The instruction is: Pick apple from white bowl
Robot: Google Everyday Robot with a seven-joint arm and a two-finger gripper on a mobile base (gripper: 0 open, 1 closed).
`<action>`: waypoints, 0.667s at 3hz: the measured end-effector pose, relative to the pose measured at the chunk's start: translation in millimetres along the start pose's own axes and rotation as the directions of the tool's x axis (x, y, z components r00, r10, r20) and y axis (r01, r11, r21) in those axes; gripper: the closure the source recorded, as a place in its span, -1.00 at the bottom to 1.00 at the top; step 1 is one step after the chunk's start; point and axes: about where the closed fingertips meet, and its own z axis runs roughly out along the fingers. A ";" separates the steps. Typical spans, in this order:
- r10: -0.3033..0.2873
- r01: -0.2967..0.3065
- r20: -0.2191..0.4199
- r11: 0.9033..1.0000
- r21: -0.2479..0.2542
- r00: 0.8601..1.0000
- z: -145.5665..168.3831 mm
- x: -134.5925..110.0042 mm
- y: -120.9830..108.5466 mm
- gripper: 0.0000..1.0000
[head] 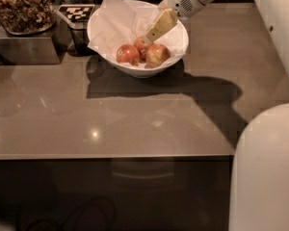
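Note:
The white bowl [138,70] stands at the back of the brown counter, lined with crumpled white paper [113,20]. Three apples lie in its front half. The apple [158,54] with the pale yellow-green patch is the rightmost. A more evenly red apple [127,53] lies at the left and another [141,44] sits behind them. My gripper [153,33] reaches in from the upper right over the bowl. Its tip is just above and behind the pale-patched apple, next to the back apple.
A dark tray of nuts [20,7] sits on a metal box [26,49] at the back left. A checkered marker [77,12] lies beside the bowl. My arm [277,28] and body [267,172] fill the right side. The counter's front edge [111,155] runs across the middle.

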 end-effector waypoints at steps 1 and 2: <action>0.053 -0.054 -0.039 0.998 -0.019 0.998 24.3 17.3 -8.9 -0.70; 0.101 -0.104 -0.124 0.994 -0.015 0.987 36.1 40.8 -8.4 -0.70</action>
